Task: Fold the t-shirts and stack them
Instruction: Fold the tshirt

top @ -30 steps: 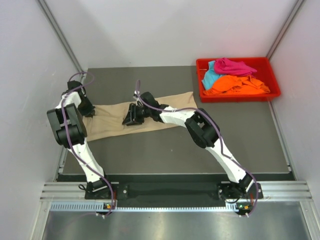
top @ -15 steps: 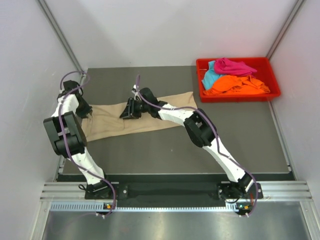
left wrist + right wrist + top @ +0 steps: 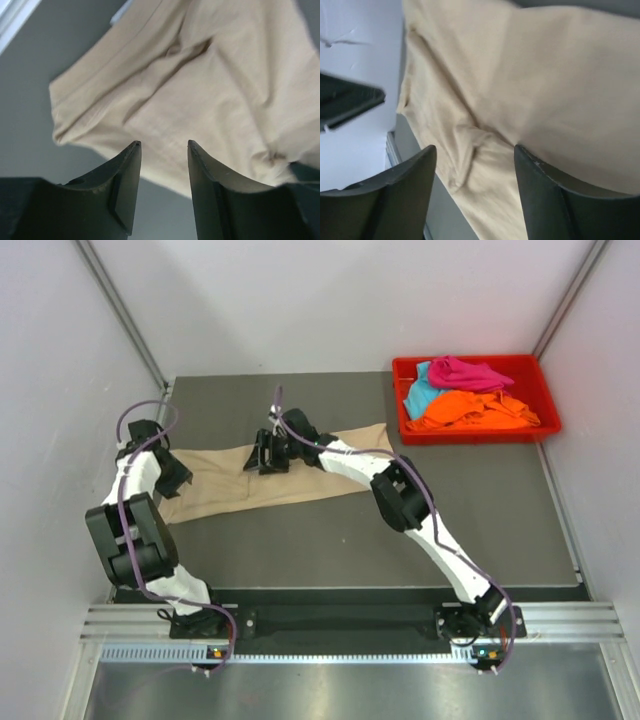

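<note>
Both arms have shifted over the last second: the left arm's elbow has swung back toward the near edge, the right tool has slid a little farther from the bases, and both tools have spread their jaws wider.

At the far left, the left tool [image 3: 172, 473] sits at the left end of the beige t-shirt [image 3: 225, 480]. In its wrist view the left tool [image 3: 162, 145] has its jaws apart with nothing between them; the creased beige cloth [image 3: 200, 90] lies beyond the tips, its near edge bordering the grey tabletop [image 3: 30, 100].

That shirt lies as a long band across the tabletop [image 3: 350, 540], running from the near left to the far right.

Over the middle of the band hangs the right tool [image 3: 266, 454]. From its wrist camera we see the right tool [image 3: 473, 148] with jaws wide and empty, a small pucker of beige cloth [image 3: 545, 75] showing between the tips.

At the far right corner stands a red tray [image 3: 475, 436]. It holds the teal t-shirt [image 3: 420, 396], the orange t-shirt [image 3: 472, 410] and the magenta t-shirt [image 3: 466, 372] in a loose heap, the magenta on top toward the back.
</note>
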`<state>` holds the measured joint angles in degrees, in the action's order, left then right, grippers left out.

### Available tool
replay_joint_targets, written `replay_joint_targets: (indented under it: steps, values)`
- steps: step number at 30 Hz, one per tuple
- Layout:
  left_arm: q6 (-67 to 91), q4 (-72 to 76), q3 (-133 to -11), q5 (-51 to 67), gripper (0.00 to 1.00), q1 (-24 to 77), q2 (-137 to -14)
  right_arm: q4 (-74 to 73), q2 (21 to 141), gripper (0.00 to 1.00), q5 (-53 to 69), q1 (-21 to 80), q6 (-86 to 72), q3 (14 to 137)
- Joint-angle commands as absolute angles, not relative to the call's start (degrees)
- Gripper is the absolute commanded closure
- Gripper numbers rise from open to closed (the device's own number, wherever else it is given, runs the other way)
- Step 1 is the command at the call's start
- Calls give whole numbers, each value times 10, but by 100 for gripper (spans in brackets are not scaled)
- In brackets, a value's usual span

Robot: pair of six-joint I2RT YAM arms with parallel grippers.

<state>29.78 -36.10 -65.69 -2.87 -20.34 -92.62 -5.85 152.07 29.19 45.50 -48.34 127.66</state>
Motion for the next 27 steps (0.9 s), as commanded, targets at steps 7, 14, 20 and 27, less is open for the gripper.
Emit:
replay_joint_targets:
  steps: [7,14,20,27]
  values:
    - [361,-357,-536,-57,48,-243,-805,-295,1218,17,171,337,-286,1080]
    - [430,-373,-476,-47,48,-291,-795,-277,1020,28,130,213,-253,767]
    - [439,-386,-484,-54,49,-297,-801,-203,955,37,155,165,-291,620]
    - [448,-390,-493,-66,49,-300,-816,-134,959,26,171,117,-338,534]
